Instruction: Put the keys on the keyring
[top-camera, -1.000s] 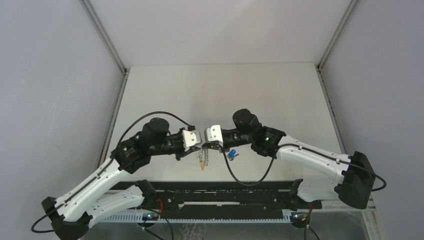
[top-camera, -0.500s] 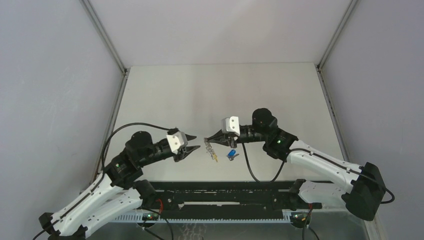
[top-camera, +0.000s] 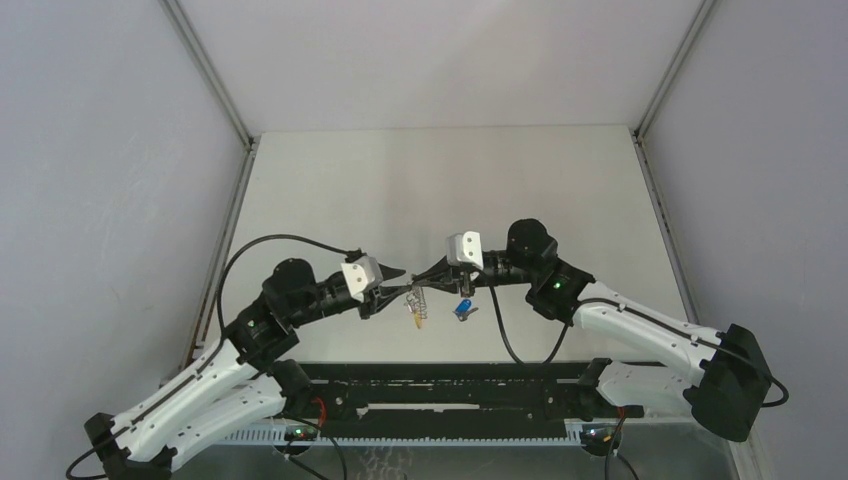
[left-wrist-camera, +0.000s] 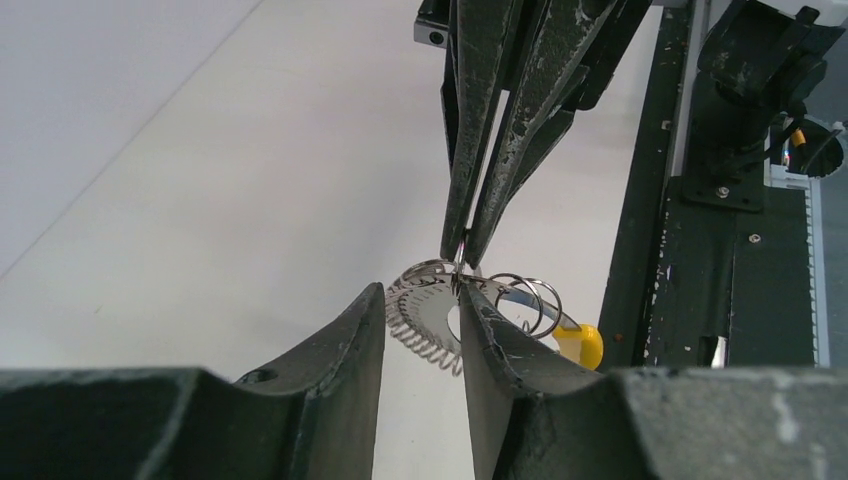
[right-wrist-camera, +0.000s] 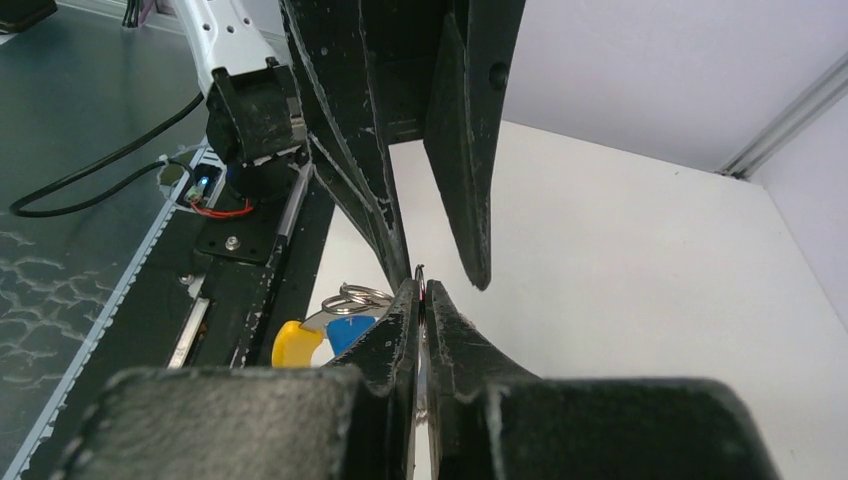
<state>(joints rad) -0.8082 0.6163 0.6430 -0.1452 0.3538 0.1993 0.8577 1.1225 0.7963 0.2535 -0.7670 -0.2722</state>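
Note:
My right gripper (top-camera: 425, 283) is shut on the keyring (top-camera: 415, 303) and holds it above the table. The keyring is a silvery loop with a coil and a yellow piece (top-camera: 412, 322) hanging below. In the right wrist view my shut gripper (right-wrist-camera: 421, 290) pinches the thin wire. My left gripper (top-camera: 396, 291) is open, its tips right at the ring. In the left wrist view the ring (left-wrist-camera: 430, 318) sits just past my open gripper (left-wrist-camera: 420, 300), partly behind the right finger (left-wrist-camera: 490, 345). One blue key (top-camera: 463, 308) lies on the table under the right gripper and also shows in the right wrist view (right-wrist-camera: 348, 330).
The black rail (top-camera: 450, 385) with the arm bases runs along the near table edge. The white table (top-camera: 440, 190) stretches back to grey walls on both sides. A black cable (top-camera: 500, 345) loops under the right arm.
My left gripper, which had pulled back to the left half a second ago, has moved right again to the keyring. My right gripper still holds the ring, almost unmoved.

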